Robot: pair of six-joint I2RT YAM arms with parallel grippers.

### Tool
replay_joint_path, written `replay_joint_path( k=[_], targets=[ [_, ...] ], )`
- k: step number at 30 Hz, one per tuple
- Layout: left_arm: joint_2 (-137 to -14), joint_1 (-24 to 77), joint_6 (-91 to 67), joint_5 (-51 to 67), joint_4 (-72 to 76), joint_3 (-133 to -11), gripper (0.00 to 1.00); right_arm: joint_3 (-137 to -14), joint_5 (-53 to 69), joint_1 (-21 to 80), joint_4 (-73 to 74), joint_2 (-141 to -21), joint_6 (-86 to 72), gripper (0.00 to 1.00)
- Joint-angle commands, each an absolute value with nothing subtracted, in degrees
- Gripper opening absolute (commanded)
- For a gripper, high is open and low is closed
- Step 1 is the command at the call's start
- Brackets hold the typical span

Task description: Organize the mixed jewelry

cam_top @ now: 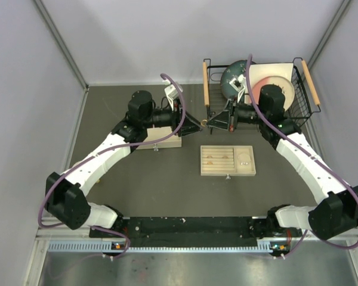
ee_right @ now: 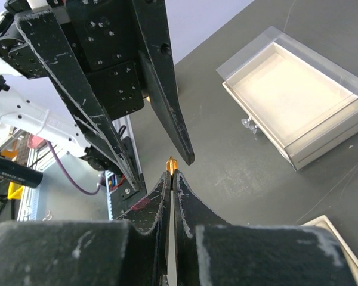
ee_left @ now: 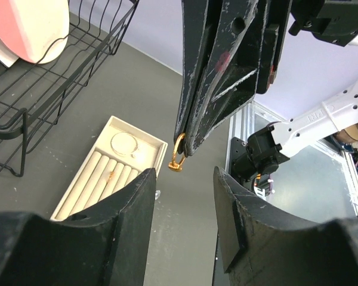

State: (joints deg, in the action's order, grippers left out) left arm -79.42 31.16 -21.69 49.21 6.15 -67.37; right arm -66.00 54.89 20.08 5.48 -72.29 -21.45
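Observation:
My right gripper [ee_right: 171, 173] is shut on a small gold ring [ee_right: 172, 162], held in the air above the dark table. The same ring [ee_left: 178, 156] hangs from the right fingertips in the left wrist view. My left gripper [ee_left: 184, 176] is open and empty, its fingertips facing the ring from close by, one on each side. In the top view the two grippers meet tip to tip, left [cam_top: 196, 124] and right [cam_top: 210, 123]. The beige slotted tray [ee_left: 77, 193] holds a silver wire hoop [ee_left: 124, 143] at one end and a gold ring [ee_left: 112, 174] in its slots.
A white box with a clear lid [ee_right: 292, 101] sits under the left arm [cam_top: 161, 142]. A black wire dish rack [cam_top: 256, 89] with a pink plate and a dark bowl stands at the back right. The tray [cam_top: 227, 170] lies at mid-table.

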Motion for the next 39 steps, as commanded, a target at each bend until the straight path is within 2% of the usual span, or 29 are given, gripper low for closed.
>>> replay_joint_path(
  k=[1, 21, 26, 32, 34, 35, 36, 39],
  targets=[
    [-79.89, 30.85, -24.16, 51.15, 10.9, -69.52, 0.48, -65.48, 55.81, 20.21, 3.16, -70.58, -21.62, 0.0],
    [-81.47, 30.94, -26.89, 52.47, 12.65, -70.49, 0.31, -64.6, 55.46, 20.65, 2.9, -70.49, -21.44, 0.0],
    [-82.0, 30.94, -27.77, 53.17, 13.18, -70.75, 0.21, -64.6, 55.28, 20.57, 2.9, -70.4, -21.36, 0.0],
    [-82.62, 30.94, -29.27, 53.61, 13.89, -70.84, 0.03, -64.34, 55.2, 20.83, 2.81, -70.4, -21.27, 0.0],
    [-82.88, 30.94, -29.79, 53.61, 13.89, -71.1, 0.0, -64.25, 55.2, 21.0, 2.99, -70.4, -21.1, 0.0],
    [-82.88, 30.85, -29.79, 53.61, 13.63, -71.19, 0.0, -64.25, 55.11, 20.92, 3.34, -70.23, -20.83, 0.03],
    [-82.97, 30.94, -29.62, 53.53, 13.45, -71.54, 0.0, -64.34, 54.93, 21.0, 3.51, -70.14, -20.74, 0.12],
    [-83.14, 30.85, -26.82, 52.04, 10.03, -72.59, 0.0, -65.12, 53.71, 20.92, 5.27, -69.35, -19.69, 0.31]
  ],
)
